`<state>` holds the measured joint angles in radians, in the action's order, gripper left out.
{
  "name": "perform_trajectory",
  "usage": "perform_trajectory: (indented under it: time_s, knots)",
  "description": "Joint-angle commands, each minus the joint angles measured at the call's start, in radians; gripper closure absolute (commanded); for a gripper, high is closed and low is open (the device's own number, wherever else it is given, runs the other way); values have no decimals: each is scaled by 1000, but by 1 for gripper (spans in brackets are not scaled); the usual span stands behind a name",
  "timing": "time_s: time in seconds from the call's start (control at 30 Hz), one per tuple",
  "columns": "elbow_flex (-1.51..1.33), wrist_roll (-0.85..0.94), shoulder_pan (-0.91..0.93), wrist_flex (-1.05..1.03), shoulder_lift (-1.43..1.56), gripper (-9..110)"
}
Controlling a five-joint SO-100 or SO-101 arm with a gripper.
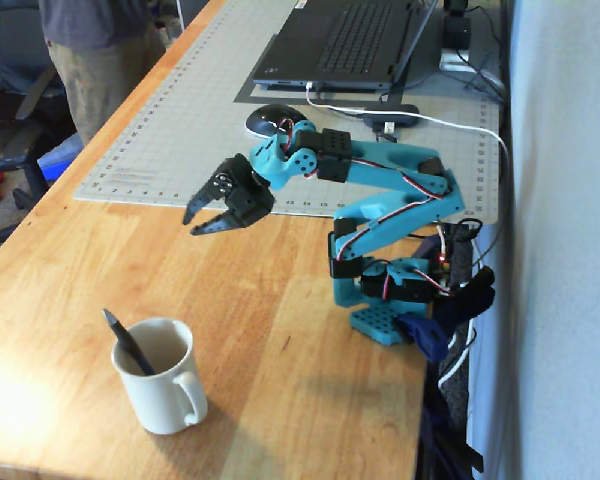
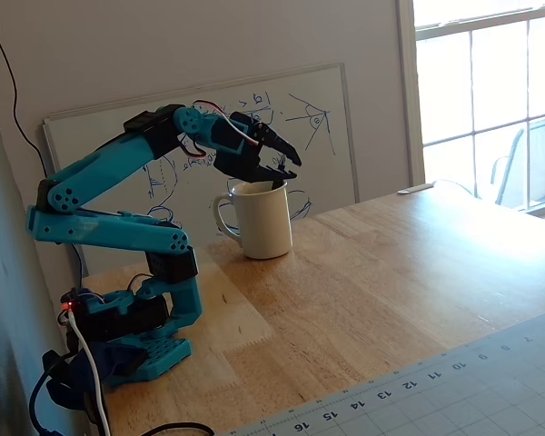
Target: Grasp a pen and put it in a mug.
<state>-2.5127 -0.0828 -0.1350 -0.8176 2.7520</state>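
Pen (image 1: 126,342) stands tilted inside the mug (image 1: 162,390), its top poking over the rim. Gripper (image 1: 201,219) hangs well apart from the mug, fingers spread and empty, so the task looks finished.

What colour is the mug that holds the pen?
The mug is plain cream-white, with a pale beige inside; this shows best in the fixed view from above.

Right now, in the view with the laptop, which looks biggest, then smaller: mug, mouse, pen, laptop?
Biggest to smallest, as they look in that fixed view:
1. laptop, even though it sits farthest away
2. mug, closest to the camera, so it looks extra big
3. mouse, partly hidden by the arm
4. pen, only partly showing above the mug
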Motion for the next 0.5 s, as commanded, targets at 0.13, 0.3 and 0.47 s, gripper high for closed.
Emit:
perform_trajectory:
  time_s: [0.13,0.3,0.47]
  knots:
    - [-160,-17,94,-137,158,97]
    - [-344,-15,104,-132,268,97]
    - [-463,-17,104,-147,359,101]
